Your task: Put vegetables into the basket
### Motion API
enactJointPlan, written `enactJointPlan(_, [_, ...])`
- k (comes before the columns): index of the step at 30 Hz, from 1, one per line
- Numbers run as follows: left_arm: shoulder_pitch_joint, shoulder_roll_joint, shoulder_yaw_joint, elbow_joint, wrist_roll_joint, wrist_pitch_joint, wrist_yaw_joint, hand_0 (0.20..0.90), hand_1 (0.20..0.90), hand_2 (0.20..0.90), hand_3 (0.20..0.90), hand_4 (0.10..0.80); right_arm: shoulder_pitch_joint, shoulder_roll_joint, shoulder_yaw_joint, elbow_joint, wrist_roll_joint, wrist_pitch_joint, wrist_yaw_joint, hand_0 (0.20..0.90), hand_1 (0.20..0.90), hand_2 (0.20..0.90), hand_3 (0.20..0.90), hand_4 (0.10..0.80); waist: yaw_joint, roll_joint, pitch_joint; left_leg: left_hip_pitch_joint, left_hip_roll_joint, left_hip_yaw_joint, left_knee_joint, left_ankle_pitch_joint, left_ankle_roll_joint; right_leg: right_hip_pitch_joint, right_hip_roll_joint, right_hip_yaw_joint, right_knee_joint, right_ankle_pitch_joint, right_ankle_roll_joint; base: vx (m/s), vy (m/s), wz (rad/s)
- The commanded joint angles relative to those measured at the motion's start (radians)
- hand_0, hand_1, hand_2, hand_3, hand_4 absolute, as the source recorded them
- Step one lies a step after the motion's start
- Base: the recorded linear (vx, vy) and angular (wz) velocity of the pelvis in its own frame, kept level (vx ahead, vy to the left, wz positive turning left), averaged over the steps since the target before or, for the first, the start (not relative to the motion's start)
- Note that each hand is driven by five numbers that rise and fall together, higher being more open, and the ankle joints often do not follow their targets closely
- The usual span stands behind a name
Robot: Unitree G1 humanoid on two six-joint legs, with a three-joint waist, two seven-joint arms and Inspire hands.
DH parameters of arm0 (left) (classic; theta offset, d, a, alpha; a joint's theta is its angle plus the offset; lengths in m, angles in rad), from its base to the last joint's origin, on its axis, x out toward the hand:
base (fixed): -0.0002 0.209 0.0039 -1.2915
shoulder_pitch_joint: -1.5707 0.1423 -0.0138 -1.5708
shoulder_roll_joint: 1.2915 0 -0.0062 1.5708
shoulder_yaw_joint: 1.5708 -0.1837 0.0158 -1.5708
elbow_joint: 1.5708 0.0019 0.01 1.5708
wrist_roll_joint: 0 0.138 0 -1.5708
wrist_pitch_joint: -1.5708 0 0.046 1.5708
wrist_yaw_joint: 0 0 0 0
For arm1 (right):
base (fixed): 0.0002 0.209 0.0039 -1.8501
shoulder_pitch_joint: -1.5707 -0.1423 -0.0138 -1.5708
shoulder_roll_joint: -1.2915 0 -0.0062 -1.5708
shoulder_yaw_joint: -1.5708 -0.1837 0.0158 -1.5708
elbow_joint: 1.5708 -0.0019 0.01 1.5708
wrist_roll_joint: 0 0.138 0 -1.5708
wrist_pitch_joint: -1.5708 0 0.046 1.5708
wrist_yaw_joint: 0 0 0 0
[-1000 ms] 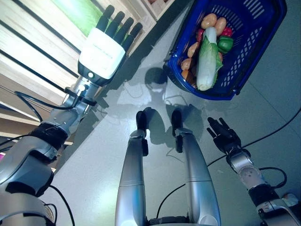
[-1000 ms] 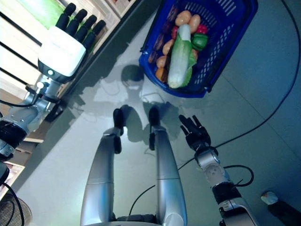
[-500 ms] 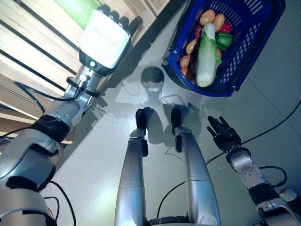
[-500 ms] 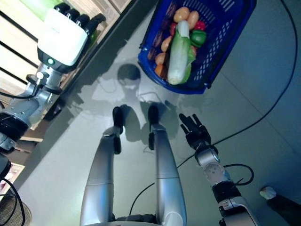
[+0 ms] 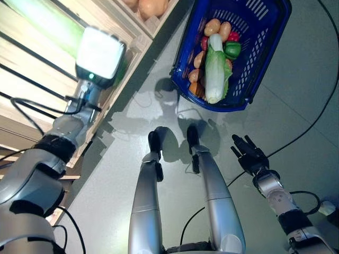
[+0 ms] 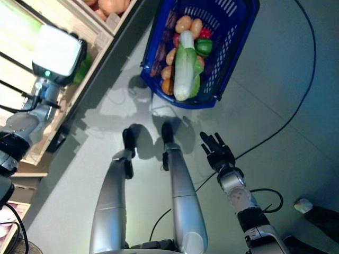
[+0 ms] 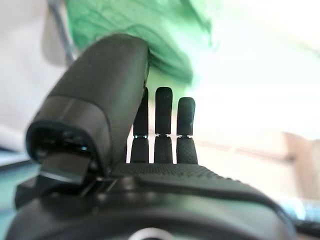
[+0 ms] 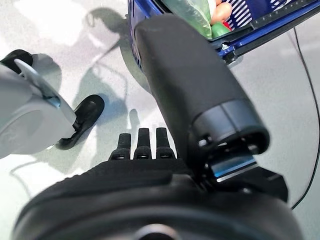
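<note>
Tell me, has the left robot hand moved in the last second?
Yes. The left robot hand has gone further into the wooden shelf: its fingers, earlier clear of the shelf edge, now reach in towards the green leafy vegetable, closing but still holding nothing.

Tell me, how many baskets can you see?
1: a blue basket on the floor ahead, already holding a cabbage and other vegetables. Shelving at the left may hide more.

a shop-like set — wooden produce shelves (image 5: 140, 24), a blue shopping basket (image 5: 265, 47) on grey floor (image 5: 296, 106).

no readable text, labels or numbers anywhere
</note>
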Motion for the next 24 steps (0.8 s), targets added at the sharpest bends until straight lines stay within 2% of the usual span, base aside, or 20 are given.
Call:
enactJointPlan(1, [0.016,0.065,0.125,-0.032,-0.020,-0.030,0.092,0.300,0.300,0.300,0.300,0.400,0.089,-0.023,-0.050,-0.096,-0.049,-0.033,0.049,0.900,0.900,0.900,0.900,0.800,0.027,0.011,-0.001,0.095,-0.008,0.035,-0.095,0.037,0.028,0.134,-0.005,0.001,-0.155,0.106,0.028,0.014,-0.053,0.09])
enactJointPlan(3, [0.037,0.068,0.142,-0.048,-0.008,-0.042,0.097,0.300,0.300,0.300,0.300,0.400,0.099,-0.020,-0.051,-0.103,-0.056,-0.036,0.046,0.900,0.900,0.900,0.900,0.800,0.030,0.013,-0.001,0.120,-0.011,0.032,-0.112,0.044,0.025,0.164,-0.008,-0.003,-0.176,0.107,0.027,0.014,-0.042,0.02])
enactJointPlan(6, [0.129,0.085,0.204,-0.107,0.000,-0.081,0.157,0.300,0.300,0.300,0.300,0.400,0.138,-0.017,-0.052,-0.123,-0.067,-0.049,0.048,0.900,0.900,0.900,0.900,0.800,0.039,0.019,-0.001,0.177,-0.015,0.025,-0.150,0.056,0.021,0.230,-0.012,-0.008,-0.217,0.103,0.023,0.007,-0.024,0.03])
enactJointPlan(11, [0.216,0.110,0.275,-0.216,0.003,-0.120,0.217,0.300,0.300,0.300,0.300,0.400,0.178,-0.009,-0.066,-0.137,-0.071,-0.064,0.056,0.900,0.900,0.900,0.900,0.800,0.056,0.018,-0.001,0.221,-0.026,0.014,-0.188,0.066,0.024,0.291,-0.023,-0.030,-0.265,0.103,0.019,-0.003,-0.058,0.14])
enactJointPlan(16, [0.246,0.137,0.312,-0.303,0.027,-0.115,0.202,0.300,0.300,0.300,0.300,0.400,0.180,-0.016,-0.072,-0.162,-0.061,-0.068,0.050,0.900,0.900,0.900,0.900,0.800,0.066,0.014,-0.001,0.220,-0.029,0.016,-0.200,0.072,0.029,0.300,-0.022,-0.049,-0.278,0.098,0.014,-0.032,-0.040,0.05])
enactJointPlan(24, [0.253,0.176,0.312,-0.358,0.059,-0.066,0.156,0.300,0.300,0.300,0.300,0.400,0.183,-0.033,-0.080,-0.155,-0.045,-0.053,0.077,0.900,0.900,0.900,0.900,0.800,0.071,0.019,-0.001,0.191,-0.026,0.024,-0.181,0.064,0.037,0.281,-0.024,-0.059,-0.258,0.081,0.006,-0.009,0.000,0.02])
